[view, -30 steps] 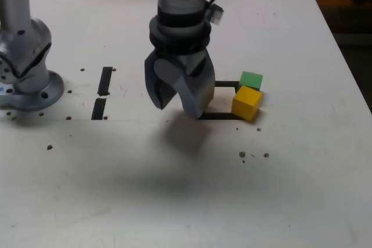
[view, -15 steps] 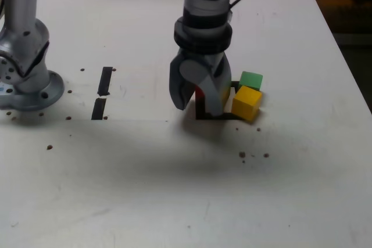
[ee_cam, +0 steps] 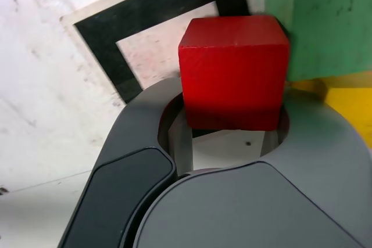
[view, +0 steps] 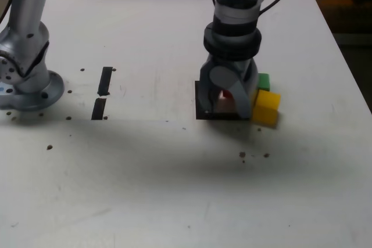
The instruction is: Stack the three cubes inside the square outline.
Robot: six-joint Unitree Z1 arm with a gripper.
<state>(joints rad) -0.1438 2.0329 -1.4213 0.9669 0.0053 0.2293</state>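
We are seeing the gripper (view: 225, 110) clamping its jaws on the red cube (ee_cam: 233, 79). We are viewing the square outline (ee_cam: 168, 5) lying partly hidden behind them. In the exterior view, we are finding the green cube (view: 264, 81) and yellow cube (view: 267, 108) sitting at the outline's right side.

Red cube (ee_cam: 235, 74) matt, prob. wood

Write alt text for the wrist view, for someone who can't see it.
A red cube sits between the curved fingers of a gray gripper, partly over a black square outline on a white table. Beside it are a green cube and part of a yellow one.
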